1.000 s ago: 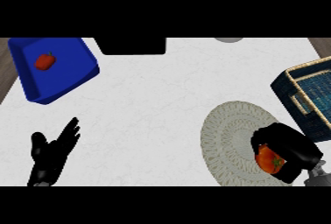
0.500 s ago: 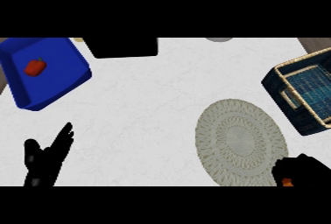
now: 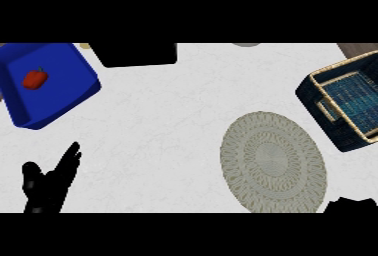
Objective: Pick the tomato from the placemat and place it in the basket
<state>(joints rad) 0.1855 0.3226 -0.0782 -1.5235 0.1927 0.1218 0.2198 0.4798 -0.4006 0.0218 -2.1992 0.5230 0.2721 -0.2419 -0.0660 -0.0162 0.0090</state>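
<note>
The pale, marbled surface point(image 3: 170, 115) filled the view. Up and to the left of the right hand point(image 3: 353, 206), of which only a dark sliver showed at the lower right edge, lay the round woven placemat point(image 3: 273, 161), nothing on it. Far across from that hand, at the upper left, sat a blue tray point(image 3: 63, 95) with a small red pepper point(image 3: 35, 79) inside. Straight above the right hand stood the dark basket point(image 3: 347, 102) with its tan rim, holding no tomato. The left hand point(image 3: 50, 184) rested low at the left, fingers spread. Whether the right hand's fingers were curled could not be told, and the tomato was nowhere visible, so it was probably hidden in that hand. The carry seemed under way; next it would need lifting upward to the basket.
</note>
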